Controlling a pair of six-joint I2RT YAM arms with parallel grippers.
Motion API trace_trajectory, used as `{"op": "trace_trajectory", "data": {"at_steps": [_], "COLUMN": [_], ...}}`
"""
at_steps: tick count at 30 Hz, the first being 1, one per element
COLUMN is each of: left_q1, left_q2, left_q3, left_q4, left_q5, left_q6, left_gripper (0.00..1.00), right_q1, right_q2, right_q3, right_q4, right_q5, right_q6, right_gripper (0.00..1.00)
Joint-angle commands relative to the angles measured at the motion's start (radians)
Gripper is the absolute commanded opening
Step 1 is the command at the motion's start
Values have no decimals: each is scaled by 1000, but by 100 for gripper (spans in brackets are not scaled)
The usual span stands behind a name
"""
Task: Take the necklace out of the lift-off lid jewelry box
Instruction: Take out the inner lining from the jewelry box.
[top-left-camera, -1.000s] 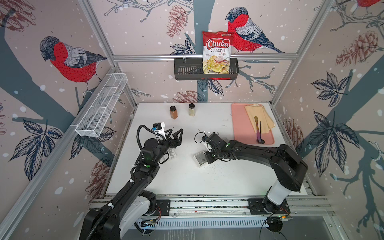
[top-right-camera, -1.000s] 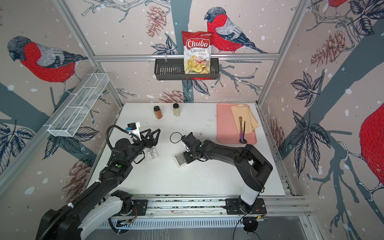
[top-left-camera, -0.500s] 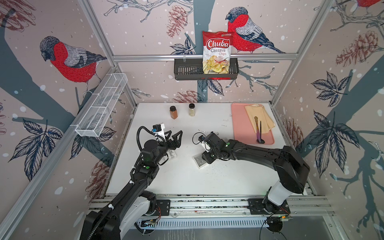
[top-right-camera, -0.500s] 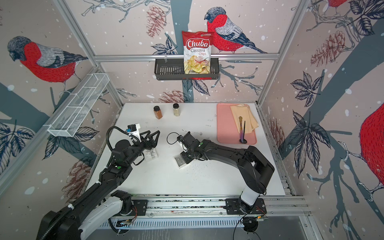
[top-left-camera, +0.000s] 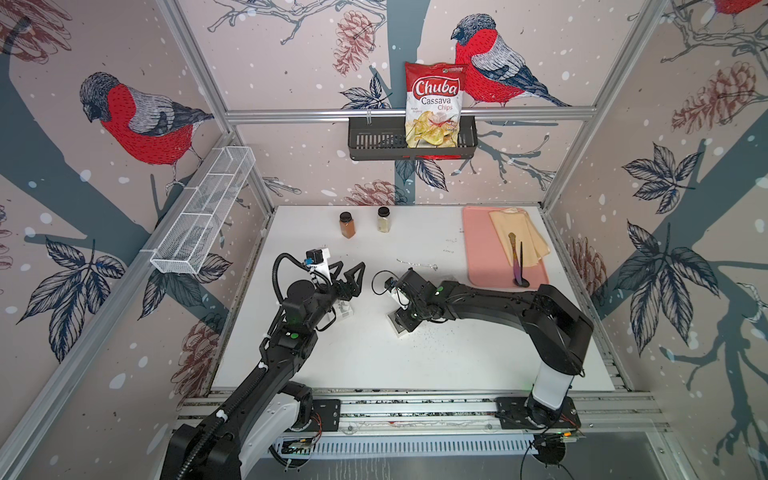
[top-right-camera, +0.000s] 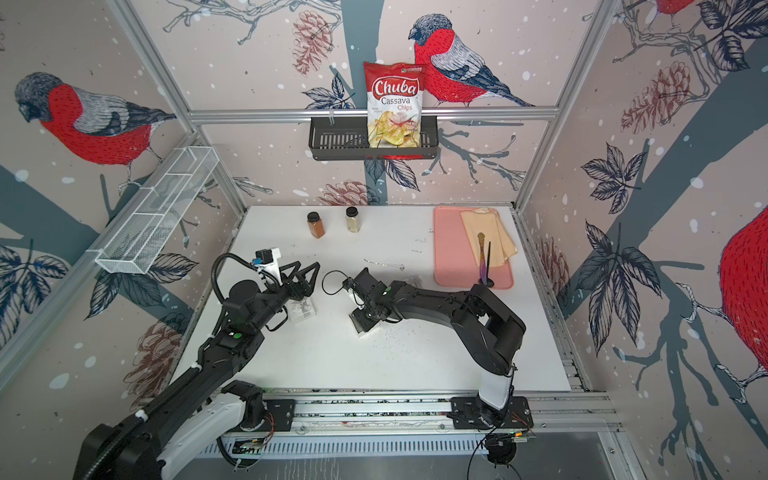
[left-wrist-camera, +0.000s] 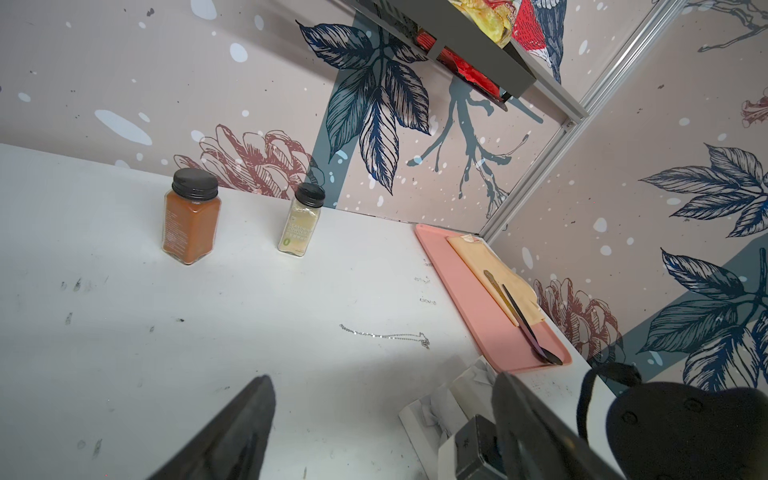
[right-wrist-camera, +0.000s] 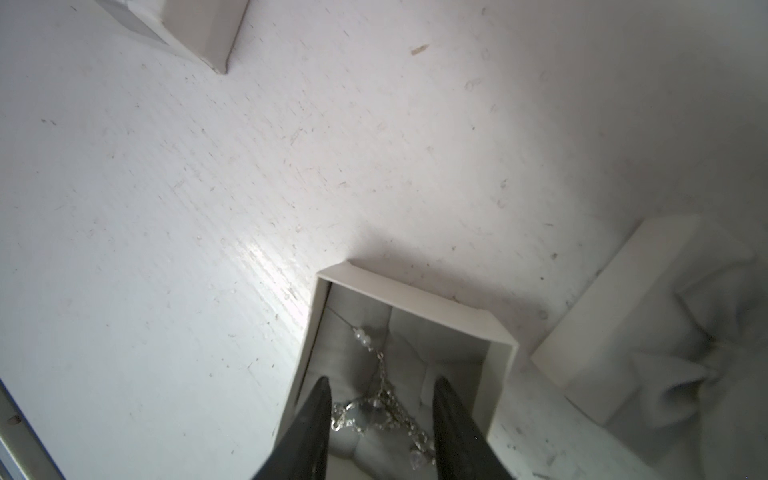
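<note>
Right wrist view: necklace (right-wrist-camera: 376, 409) heaped in lidless box (right-wrist-camera: 415, 297), looks thin, light, limp, snag-prone; right gripper (right-wrist-camera: 381, 384) jaws part-spread astride heap, gripping nothing; best pinch bunched middle, lift slow, straight up

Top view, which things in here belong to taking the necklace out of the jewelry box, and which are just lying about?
For the job: jewelry box, necklace inside it, bow-topped lid, right end effector.
Lying about: orange spice jar, pale spice jar, pink tray, chips bag.
</note>
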Motion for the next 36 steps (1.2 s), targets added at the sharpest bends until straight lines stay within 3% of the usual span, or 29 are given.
{"op": "trace_trajectory", "data": {"at_steps": [1, 17, 20, 27, 32, 36], "left_q1": [4, 9, 10, 12, 11, 11], "left_q2": [-11, -25, -33, -37, -11, 35], "left_q3": [-6, -9, -9, -13, -25, -24], "left_q4": [4, -8, -16, -15, 15, 42], "left_q5": [0, -2, -3, 23, 95, 227], "left_q6": [22, 33, 34, 34, 31, 40], "left_gripper": [86, 86, 86, 86, 85, 83], "right_q1": [6, 17, 17, -11, -42, -66], "right_q2": [9, 115, 129, 74, -17, -57], "right_q3": [8, 39, 37, 7, -20, -31], "right_q4": [-10, -63, -58, -17, 30, 59], "right_q5": [24, 86, 82, 55, 14, -13], "right_q6": [5, 22, 26, 36, 27, 18], "right_gripper": [45, 45, 39, 14, 13, 12]}}
